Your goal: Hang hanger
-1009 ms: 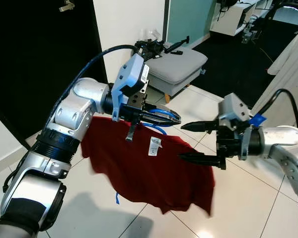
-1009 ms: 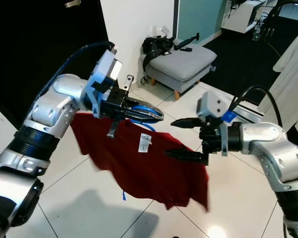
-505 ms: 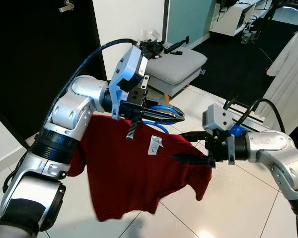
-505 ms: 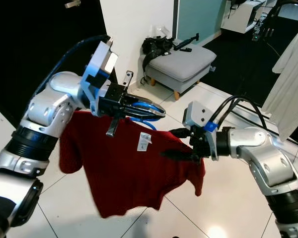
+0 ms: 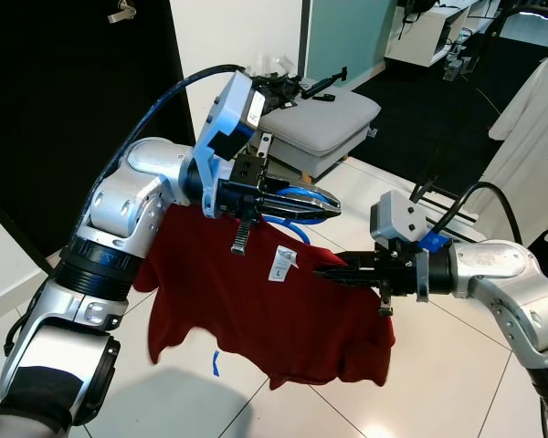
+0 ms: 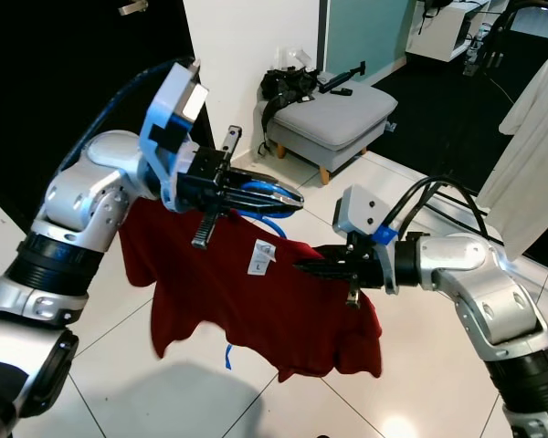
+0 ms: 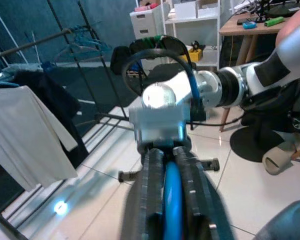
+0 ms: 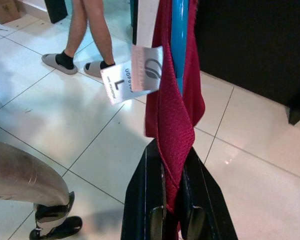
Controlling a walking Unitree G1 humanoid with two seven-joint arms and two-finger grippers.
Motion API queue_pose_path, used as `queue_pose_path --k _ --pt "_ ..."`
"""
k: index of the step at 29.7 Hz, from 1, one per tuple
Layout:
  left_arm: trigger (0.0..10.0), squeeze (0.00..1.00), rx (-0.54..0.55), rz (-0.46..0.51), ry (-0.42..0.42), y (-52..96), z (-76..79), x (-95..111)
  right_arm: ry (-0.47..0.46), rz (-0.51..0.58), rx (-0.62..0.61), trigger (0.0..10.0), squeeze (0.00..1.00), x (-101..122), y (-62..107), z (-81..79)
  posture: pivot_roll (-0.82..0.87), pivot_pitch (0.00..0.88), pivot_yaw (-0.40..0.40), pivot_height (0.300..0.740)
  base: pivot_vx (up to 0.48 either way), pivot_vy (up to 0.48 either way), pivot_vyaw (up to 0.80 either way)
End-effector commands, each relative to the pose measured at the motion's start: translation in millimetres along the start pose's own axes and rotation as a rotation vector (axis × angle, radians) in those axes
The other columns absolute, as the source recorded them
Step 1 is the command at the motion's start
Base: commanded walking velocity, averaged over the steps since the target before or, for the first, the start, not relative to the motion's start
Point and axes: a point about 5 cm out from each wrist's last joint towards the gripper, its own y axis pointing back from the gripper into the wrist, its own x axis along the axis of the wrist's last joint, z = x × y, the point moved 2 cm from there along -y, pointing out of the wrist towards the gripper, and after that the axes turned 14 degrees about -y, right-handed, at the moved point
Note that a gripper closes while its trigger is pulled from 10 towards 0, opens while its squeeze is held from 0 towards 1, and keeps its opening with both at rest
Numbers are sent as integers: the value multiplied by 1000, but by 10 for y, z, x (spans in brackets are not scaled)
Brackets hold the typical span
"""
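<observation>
Out over the tiled floor (image 5: 457,365) hangs the red shirt (image 5: 283,319), a big slack sheet of cloth held up between the two arms, and it looks light and floppy, the sort of thing that sags and swings wherever nothing supports it. Threaded into its neck is the blue hanger (image 5: 301,203), thin and stiff by the look of it, probably a bit slick, so the hook end is the sensible place to carry it while the cloth is steadied at the shoulder. Left gripper (image 5: 318,205) is up high in front of the grey footstool (image 5: 324,123), fingers pressed together on the blue hanger, which runs right between them in the left wrist view. Right gripper (image 5: 333,271) sits lower, just beside the white size label (image 5: 280,265), fingers pinched tight on a fold of red shirt near the collar. A clothes rail (image 7: 50,42) with garments waits well apart across the room.
</observation>
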Motion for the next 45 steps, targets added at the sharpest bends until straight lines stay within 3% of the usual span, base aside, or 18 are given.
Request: queue_pose_path --k 1,9,17,20,24,26,27,28,29,31,32,33,34,35,36,37,41,45 --pt "10000 1000 -5 40 8 2 3 63 -3 6 -3 0 0 -13 -22 -5 -65 106 32 740 0 0 0" --pt "10000 1000 23 39 55 86 -20 10 -24 18 -30 0 0 -59 -29 9 -67 106 33 740 0 0 0" --pt "10000 1000 172 -34 86 392 -132 -135 -103 10 -133 0 0 -255 24 110 -67 105 33 740 0 0 0" --pt "10000 1000 362 -78 155 710 -156 -322 -212 28 -350 0 0 -518 126 341 -68 107 36 740 0 0 0" --pt "10000 1000 416 -94 171 788 -154 -378 -239 36 -407 0 0 -579 156 394 -68 107 36 740 0 0 0" --pt "10000 1000 736 -209 247 1082 -148 -719 -379 124 -610 0 0 -757 255 553 -60 114 40 740 0 0 -781" --pt "10000 1000 736 -209 247 1082 -148 -719 -379 124 -610 0 0 -757 255 553 -60 114 40 740 0 0 -781" --pt "10000 0 910 -288 321 1184 -31 -985 -471 203 -758 0 0 -867 336 648 -59 119 42 740 0 0 -775" --pt "10000 0 910 -288 321 1184 -31 -985 -471 203 -758 0 0 -867 336 648 -59 119 42 740 0 0 -775" --pt "10000 0 1146 -439 481 1222 441 -1485 -586 358 -1049 0 0 -1087 516 723 -69 140 48 740 0 0 -788" --pt "10000 0 1146 -439 481 1222 441 -1485 -586 358 -1049 0 0 -1087 516 723 -69 140 48 740 0 0 -788" --pt "10000 0 1201 -490 526 1204 634 -1616 -621 412 -1140 0 0 -1161 581 715 -69 142 47 740 0 0 -788" --pt "10000 0 1201 -490 526 1204 634 -1616 -621 412 -1140 0 0 -1161 581 715 -69 142 47 740 0 0 -788" --pt "10000 0 1228 -522 578 1135 850 -1731 -632 435 -1190 0 0 -1250 580 654 -59 148 39 740 0 0 -800" --pt "10000 0 1228 -522 578 1135 850 -1731 -632 435 -1190 0 0 -1250 580 654 -59 148 39 740 0 0 -800" --pt "10000 0 1280 -532 615 1081 1017 -1802 -616 418 -1211 0 0 -1312 533 585 -54 154 34 740 307 0 -800" --pt "10000 0 1358 -518 619 1139 1049 -1810 -580 425 -1221 0 0 -1296 503 563 -62 161 34 740 480 0 -800" --pt "10000 0 1394 -546 604 1154 1012 -1865 -619 452 -1270 0 0 -1347 533 596 -67 153 42 740 480 0 -133"
